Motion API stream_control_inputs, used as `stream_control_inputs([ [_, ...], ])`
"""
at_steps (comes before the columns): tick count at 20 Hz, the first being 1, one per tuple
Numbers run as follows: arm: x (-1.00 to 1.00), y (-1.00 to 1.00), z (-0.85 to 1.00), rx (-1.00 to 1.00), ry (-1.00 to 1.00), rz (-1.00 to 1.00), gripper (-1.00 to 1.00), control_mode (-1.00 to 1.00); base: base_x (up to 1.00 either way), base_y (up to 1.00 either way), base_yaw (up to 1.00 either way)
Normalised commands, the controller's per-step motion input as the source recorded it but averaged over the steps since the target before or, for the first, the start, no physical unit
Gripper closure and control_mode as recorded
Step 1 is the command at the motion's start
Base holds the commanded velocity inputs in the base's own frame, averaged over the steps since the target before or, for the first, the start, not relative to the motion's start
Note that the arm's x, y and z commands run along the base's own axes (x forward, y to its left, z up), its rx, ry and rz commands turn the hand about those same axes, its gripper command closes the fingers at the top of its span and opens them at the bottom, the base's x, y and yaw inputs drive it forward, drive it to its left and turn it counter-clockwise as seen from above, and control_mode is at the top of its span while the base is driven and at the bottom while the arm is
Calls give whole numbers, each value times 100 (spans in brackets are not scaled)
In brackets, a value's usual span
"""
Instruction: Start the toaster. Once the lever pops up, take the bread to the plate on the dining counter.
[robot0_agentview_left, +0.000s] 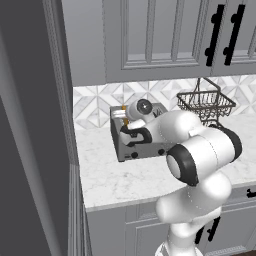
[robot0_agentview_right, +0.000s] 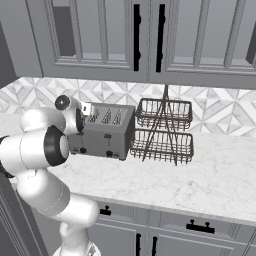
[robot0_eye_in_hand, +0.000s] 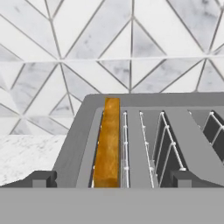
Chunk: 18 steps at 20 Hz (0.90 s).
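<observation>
The grey toaster (robot0_agentview_right: 105, 135) stands on the wall counter against the tiled backsplash, and in the left base view my arm covers much of the toaster (robot0_agentview_left: 145, 147). An orange-tan slice of bread (robot0_eye_in_hand: 107, 144) stands edge-on in the leftmost slot of the toaster (robot0_eye_in_hand: 144, 103), its top just above the rim. My gripper (robot0_eye_in_hand: 112, 179) hovers above the toaster's front edge, open, with one fingertip (robot0_eye_in_hand: 43, 178) on each side of the left slots and the bread slice between them. From the right base view the gripper (robot0_agentview_right: 86, 110) is over the toaster's left end. The plate and the dining counter are out of view.
A two-tier dark wire basket rack (robot0_agentview_right: 162, 132) stands just right of the toaster, also seen as the rack (robot0_agentview_left: 205, 102). Upper cabinets hang low above. A tall dark panel (robot0_agentview_left: 30, 150) closes the counter's left end. Bare marble counter (robot0_agentview_right: 200, 180) lies in front and to the right.
</observation>
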Motion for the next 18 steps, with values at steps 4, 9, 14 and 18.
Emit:
stream_control_inputs([
  [4,9,6,-5,0,0,0,-100,-100,0,0,0],
  [9,7,4,-9,0,1,0,-100,-100,0,0,0],
  [14,0,0,-14,0,0,0,-100,-100,0,0,0],
  [18,0,0,-12,0,0,0,-100,-100,0,0,0],
])
